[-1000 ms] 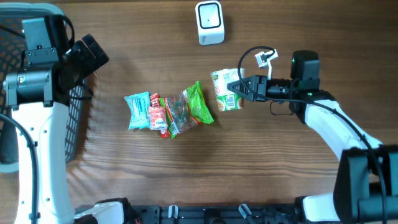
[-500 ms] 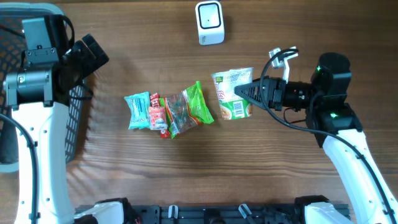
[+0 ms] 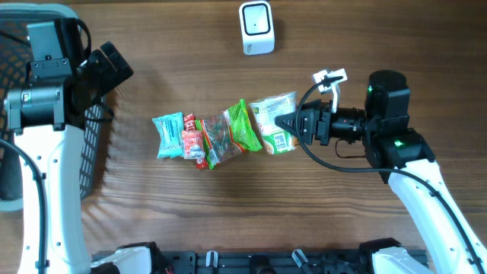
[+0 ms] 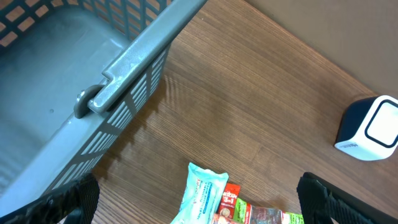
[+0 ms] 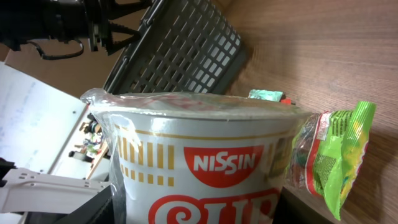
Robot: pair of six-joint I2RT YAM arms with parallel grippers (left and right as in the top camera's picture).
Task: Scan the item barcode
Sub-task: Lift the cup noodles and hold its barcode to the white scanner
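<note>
Sideways, noodle cup (image 3: 266, 110) grasped in right claw (image 3: 286, 123), top toward scanner (image 3: 256, 27); left claw (image 3: 114, 65) released.

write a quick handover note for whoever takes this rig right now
Left gripper: jaws open, holding nothing, over the basket's edge at the left of the table.
Right gripper: jaws closed on the noodle cup, which is tipped on its side beside the snack packets.
Scanner: at the far edge of the table, apart from the cup.
Done: cup grasped.
Left: carry the cup to the scanner and turn its barcode toward it. I cannot make out the barcode from these views.
</note>
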